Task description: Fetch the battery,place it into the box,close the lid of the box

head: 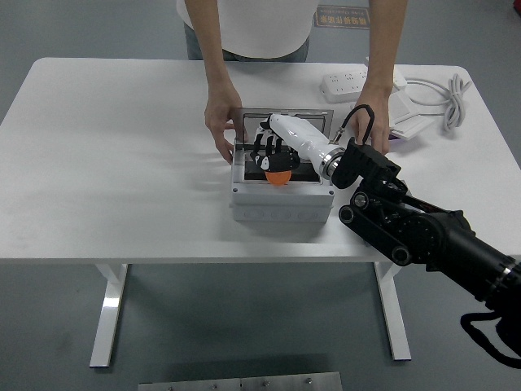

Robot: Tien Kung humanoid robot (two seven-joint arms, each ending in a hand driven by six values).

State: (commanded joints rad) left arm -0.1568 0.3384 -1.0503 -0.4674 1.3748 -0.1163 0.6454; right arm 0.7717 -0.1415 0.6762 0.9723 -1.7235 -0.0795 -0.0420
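The grey box (281, 202) stands mid-table with its lid (285, 115) up at the back. My right hand (270, 156), in a white shell with black fingers, reaches into the box from the right. Its fingers curl over an orange battery (278, 177) low inside the box. A person at the far side holds the box's left wall with one hand (220, 130). The person's other hand (374, 134) rests on the table to the right of the box, apart from it. The box's floor is mostly hidden by my hand.
White power strips (352, 81) and a white cable (450, 102) lie at the back right. My black right forearm (407, 232) crosses the table's front right edge. The person's torso (252, 24) stands close behind the box.
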